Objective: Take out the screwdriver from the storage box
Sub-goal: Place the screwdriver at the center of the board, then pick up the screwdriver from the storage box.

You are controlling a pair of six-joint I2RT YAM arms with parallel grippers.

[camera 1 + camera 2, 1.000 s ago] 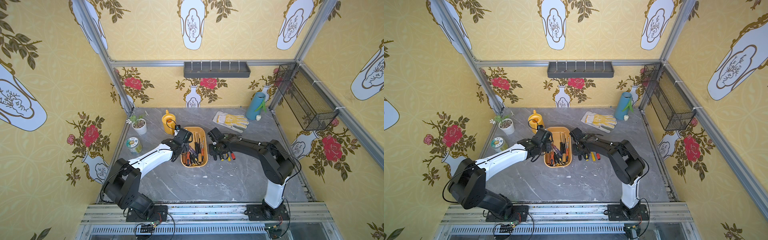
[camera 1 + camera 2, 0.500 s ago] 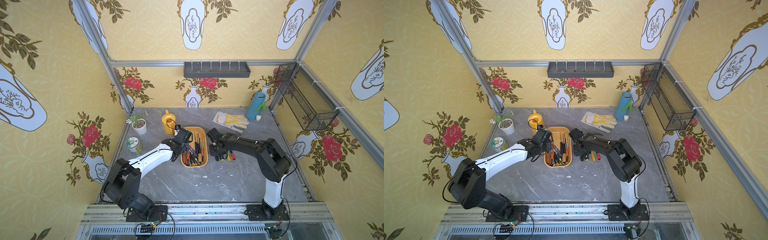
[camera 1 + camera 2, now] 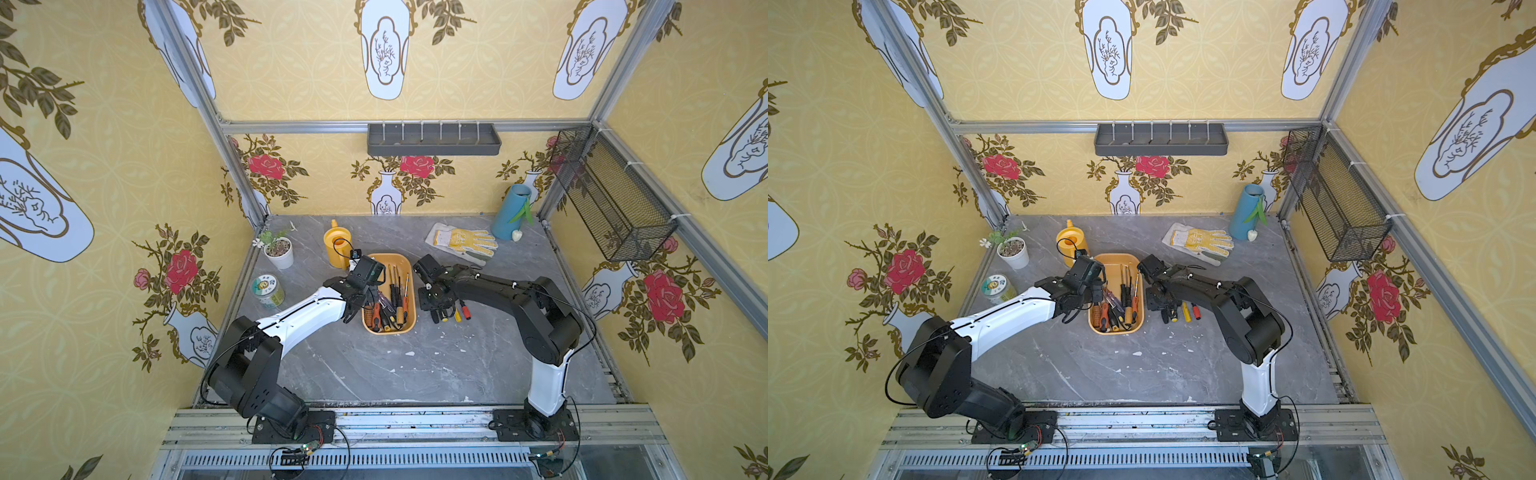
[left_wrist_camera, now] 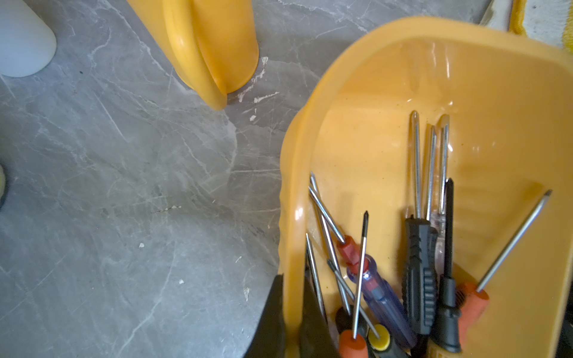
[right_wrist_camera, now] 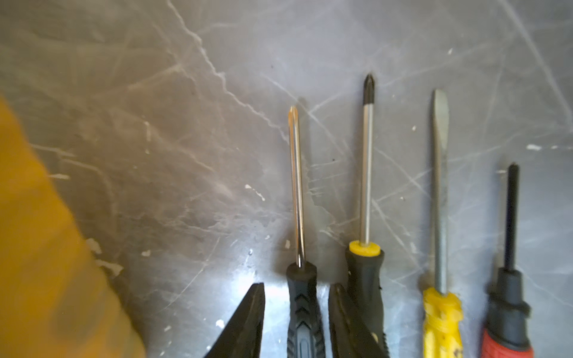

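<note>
Right gripper (image 3: 435, 312) was parked low over the table (image 3: 374, 374), just beside the storage box (image 3: 388, 254) in both top views, with the left gripper (image 3: 365, 303) on the box wall nearest its own arm. Left wrist cam showed why: those fingers were pinched shut on the rim, I'd guess to keep the box from sliding, and a pile of drivers (image 4: 418, 263) lay inside. Right wrist cam had the jaws parted either side of the black-handled screwdriver (image 5: 296, 192), gaps showing, nothing gripped. It lay flat on the table, outside the box, between the fingers, with 3 more (image 5: 366, 266) alongside. Looked like a drop-off to me.
</note>
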